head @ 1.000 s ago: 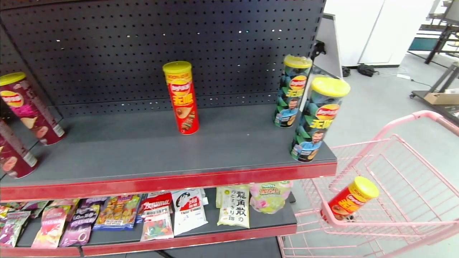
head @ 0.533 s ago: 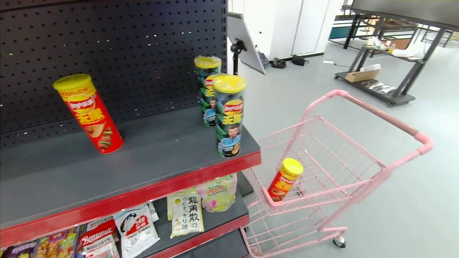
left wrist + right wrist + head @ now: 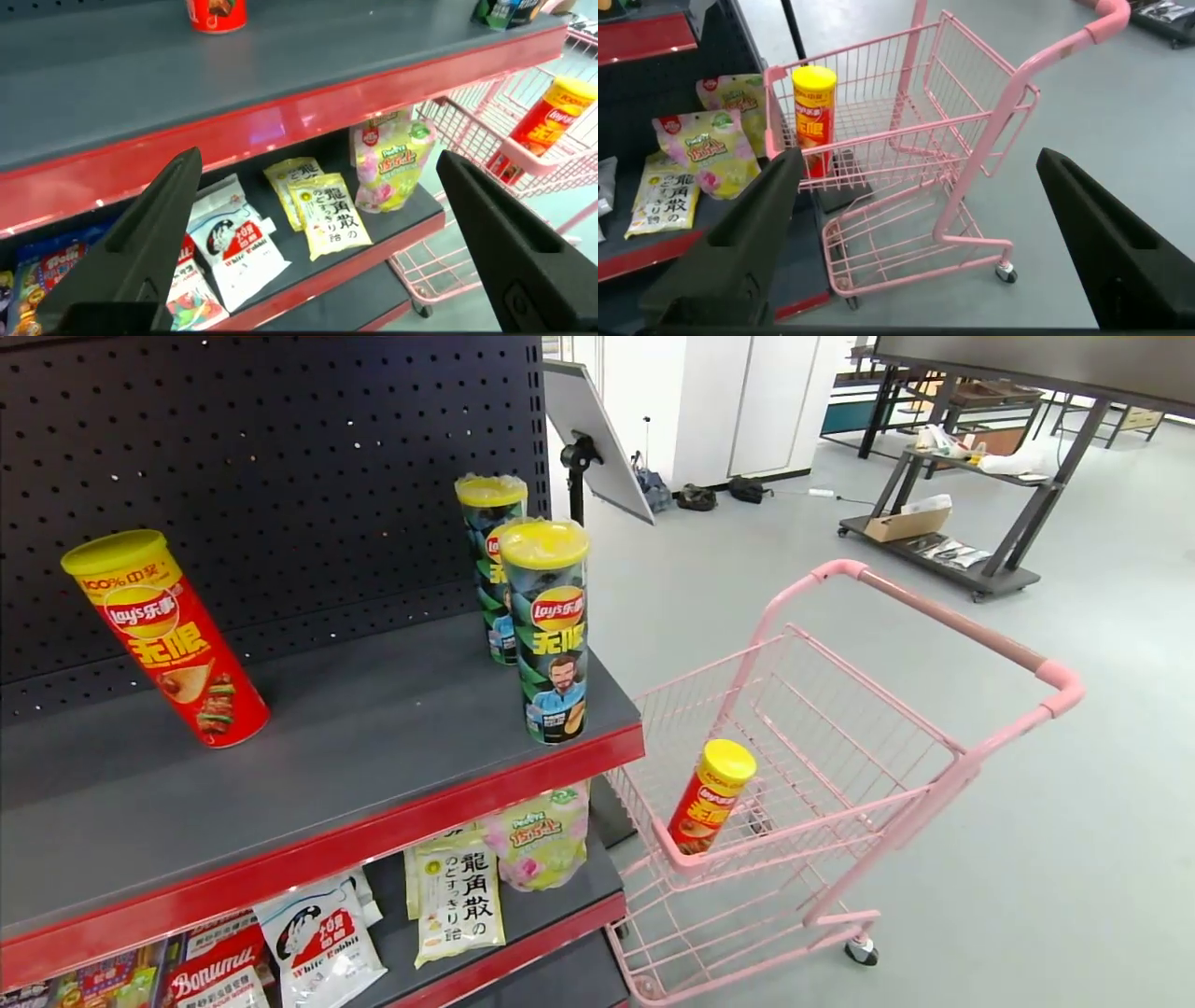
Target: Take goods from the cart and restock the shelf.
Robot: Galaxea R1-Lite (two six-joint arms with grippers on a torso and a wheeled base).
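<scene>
A red chips can [image 3: 709,798] with a yellow lid stands in the front corner of the pink cart [image 3: 943,621], beside the shelf's right end. On the upper shelf [image 3: 373,747] stand another red can [image 3: 163,635] and two green cans [image 3: 555,630] [image 3: 492,565]. My left gripper [image 3: 318,243] hangs open in front of the lower shelf, with nothing between its fingers. My right gripper [image 3: 915,243] is open in front of the cart [image 3: 1106,17], apart from the red can [image 3: 813,117].
Several snack bags [image 3: 453,896] lie on the lower shelf. A dark pegboard [image 3: 280,457] backs the upper shelf. A board on a stand [image 3: 597,429] and a black table [image 3: 971,467] stand farther off on the grey floor.
The head view has swung right, so the shelf slid left and more of the cart shows. The cans kept their places.
</scene>
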